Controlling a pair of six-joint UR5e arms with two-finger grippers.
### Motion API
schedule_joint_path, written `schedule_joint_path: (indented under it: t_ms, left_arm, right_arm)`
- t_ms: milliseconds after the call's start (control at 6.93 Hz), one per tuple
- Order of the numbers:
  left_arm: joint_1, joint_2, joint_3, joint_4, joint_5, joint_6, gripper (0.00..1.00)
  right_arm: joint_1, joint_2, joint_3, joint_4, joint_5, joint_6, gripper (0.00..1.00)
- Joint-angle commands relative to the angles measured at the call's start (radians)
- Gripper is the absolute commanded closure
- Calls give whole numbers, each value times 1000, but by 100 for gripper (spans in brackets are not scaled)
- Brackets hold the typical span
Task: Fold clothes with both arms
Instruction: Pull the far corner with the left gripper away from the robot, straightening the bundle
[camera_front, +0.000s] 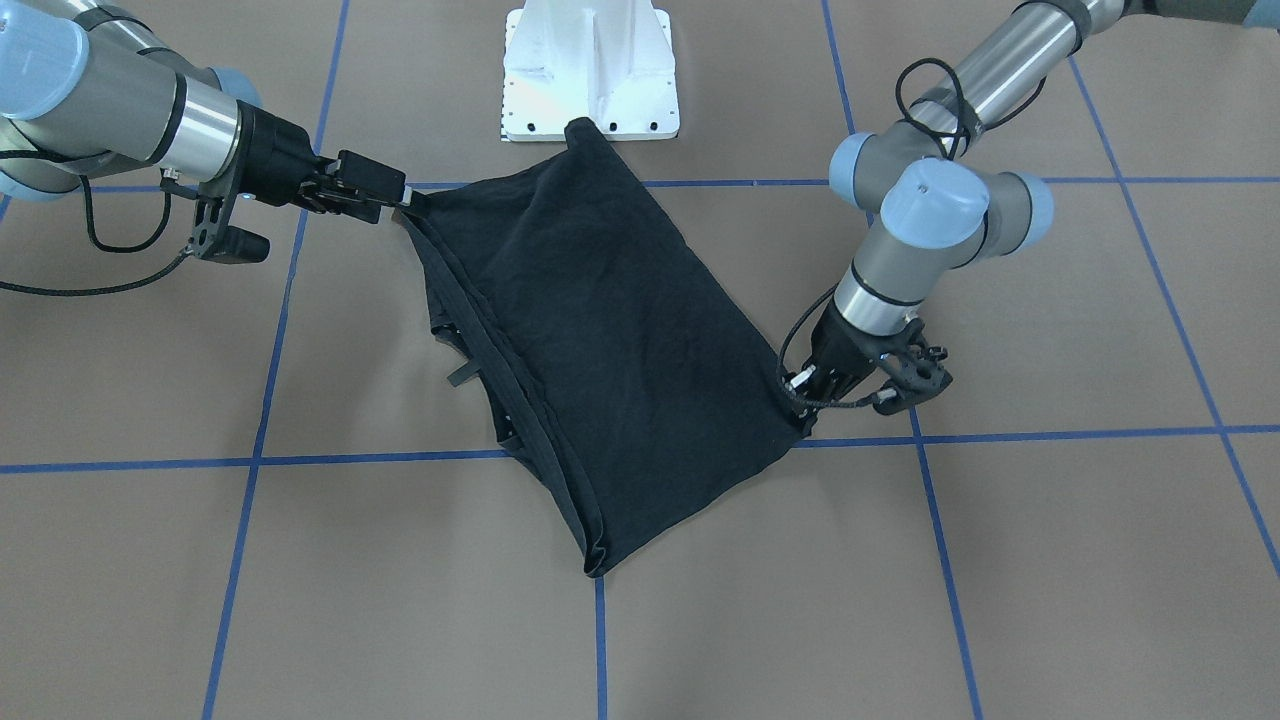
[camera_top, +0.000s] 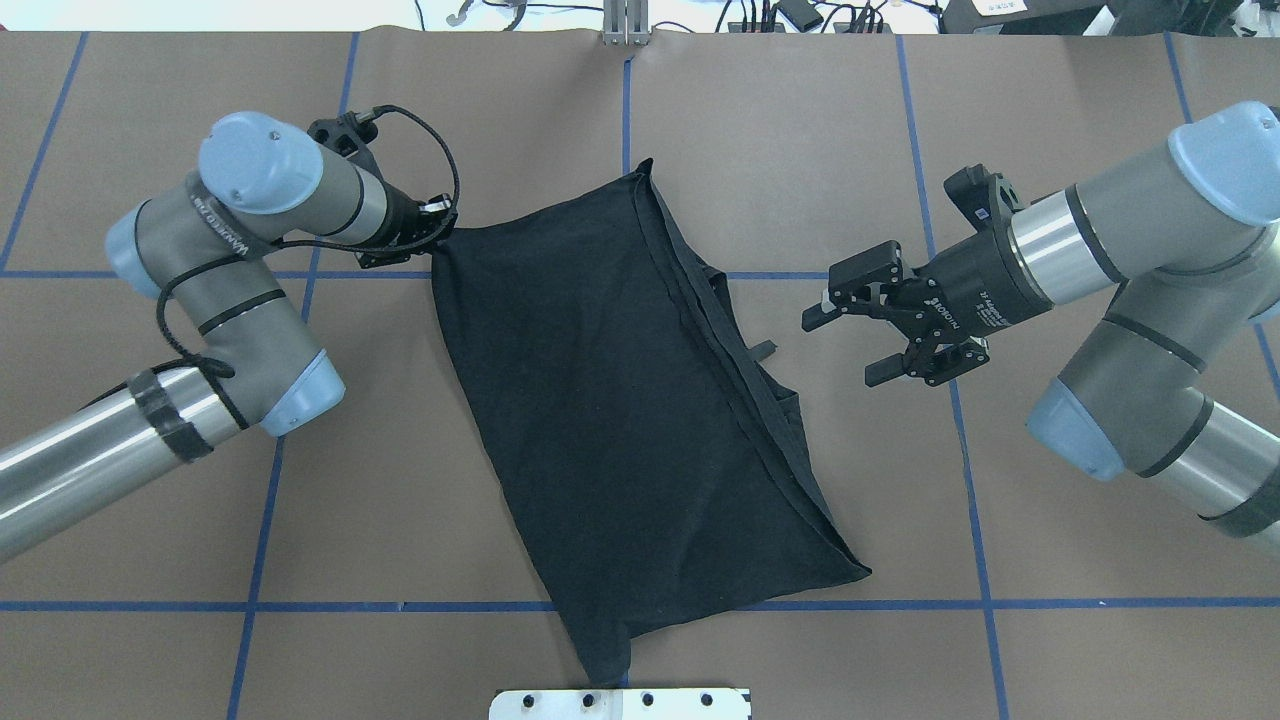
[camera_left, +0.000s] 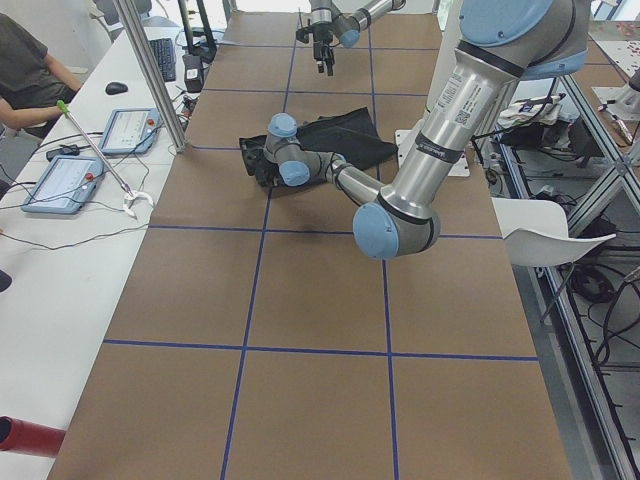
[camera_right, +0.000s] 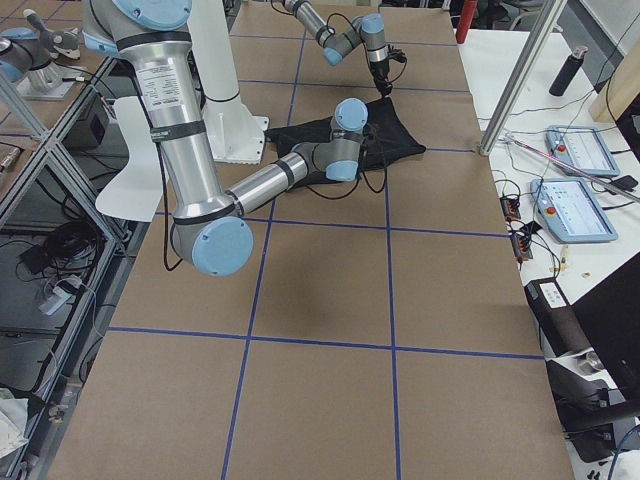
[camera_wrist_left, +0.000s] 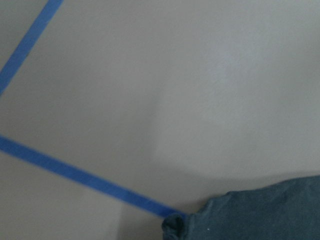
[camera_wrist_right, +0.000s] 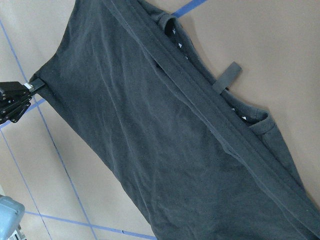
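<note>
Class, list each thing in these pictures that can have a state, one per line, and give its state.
T-shirt: folded over on itself, lying on the table, plain black side up, logo not showing.
left gripper: shut on one corner of the T-shirt, low at the table.
right gripper: open, empty, apart from the T-shirt.

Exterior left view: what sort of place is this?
Probably a robotics lab workcell: a brown paper-covered table gridded with blue tape, silver aluminium frame posts, and a white side bench holding blue-edged control tablets.
</note>
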Motion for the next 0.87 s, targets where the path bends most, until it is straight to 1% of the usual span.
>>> schedule_joint_path:
  t_ms: [0,144,288,433,721]
  left_arm:
    - [-25,-138,146,-19,22,1,100]
    - [-36,-185,198,-44,36,1,100]
    - [-37,-215,242,-73,77,26,100]
    - [-40,-229,279,-104,88,39,100]
    - [-40,-267,315,-141,88,39,100]
  right_arm:
    - [23,-3,0,-3,-7,0,0]
    - [30,-3,-1,-5,-7,0,0]
    - [30,-9,-1,-5,-10,0,0]
    - [31,-11,-1,-6,-14,0,0]
    - [30,-12,-7,-11,-31,0,0]
